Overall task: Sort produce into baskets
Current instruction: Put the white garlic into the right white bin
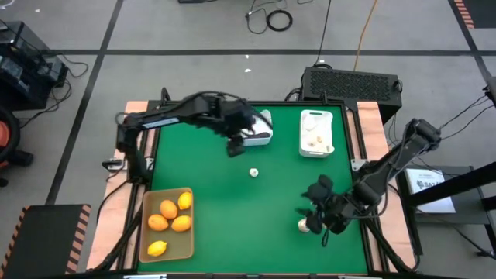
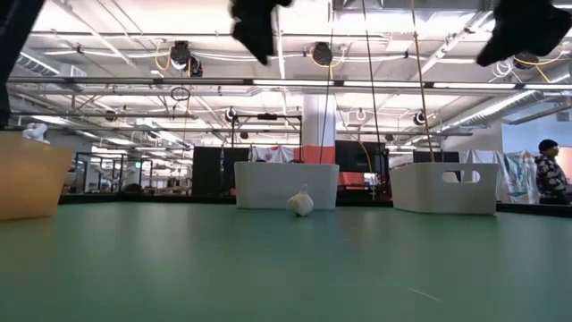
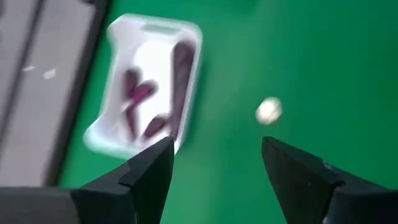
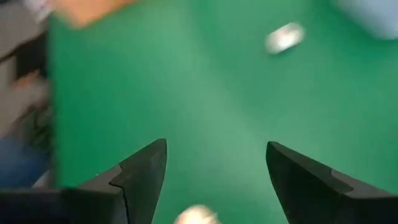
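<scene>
High view. Green table. Tan tray at the near left corner holds five yellow-orange round fruits. Squarish white bin sits at the far middle, mostly covered by the left arm. Narrower white bin lies to its right with small pale pieces inside. One white garlic bulb lies alone on the table centre. A second garlic bulb lies near the right edge, just beside the right gripper. Left gripper hangs over the near edge of the squarish bin.

Low view. Centre bulb is small, off-white, pointed on top, resting on the table in front of the squarish bin. Narrower bin to the right; tan tray at left. Both arms show only as dark shapes at the top.

Left wrist view. Left fingers stand wide apart, nothing between them. Bin beyond holds dark purple elongated eggplants. Bulb apart on the green.

Right wrist view. Right fingers spread wide, empty. A pale bulb shows just below the gap; another bulb farther off.
</scene>
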Motion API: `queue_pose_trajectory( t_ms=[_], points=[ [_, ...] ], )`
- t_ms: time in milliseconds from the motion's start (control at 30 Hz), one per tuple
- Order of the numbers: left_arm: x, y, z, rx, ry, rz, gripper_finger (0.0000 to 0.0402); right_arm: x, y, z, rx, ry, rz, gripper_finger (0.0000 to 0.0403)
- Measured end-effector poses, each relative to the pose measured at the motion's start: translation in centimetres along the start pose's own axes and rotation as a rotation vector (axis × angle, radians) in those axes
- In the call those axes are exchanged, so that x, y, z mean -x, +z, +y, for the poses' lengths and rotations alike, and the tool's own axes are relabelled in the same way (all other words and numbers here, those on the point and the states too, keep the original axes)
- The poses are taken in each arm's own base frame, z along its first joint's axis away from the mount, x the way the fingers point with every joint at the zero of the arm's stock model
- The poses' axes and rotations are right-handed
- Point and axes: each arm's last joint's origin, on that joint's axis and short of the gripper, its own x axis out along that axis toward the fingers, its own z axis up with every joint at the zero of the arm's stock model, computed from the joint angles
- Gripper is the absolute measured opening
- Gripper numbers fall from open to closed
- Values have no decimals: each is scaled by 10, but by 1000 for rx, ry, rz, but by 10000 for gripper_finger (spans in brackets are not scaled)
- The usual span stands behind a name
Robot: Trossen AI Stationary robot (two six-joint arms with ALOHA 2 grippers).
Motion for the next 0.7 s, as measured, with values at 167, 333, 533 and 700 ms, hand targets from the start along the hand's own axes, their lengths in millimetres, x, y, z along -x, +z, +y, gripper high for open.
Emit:
queue_pose_trajectory(
  t_ms=[167, 333, 533, 700],
  points=[
    [39, -31, -3, -24, 130, 61, 251, -12, -3, 14, 69, 190, 184, 265],
    [55, -65, -2, 14, 233, 62, 251, -23, -10, 19, 202, 197, 235, 265],
    [53, -117, -3, 98, 254, 61, 251, -37, -18, 21, 318, 234, 344, 265],
    [37, -156, -9, 168, 232, 24, 251, -47, -27, 22, 393, 224, 409, 265]
  ],
)
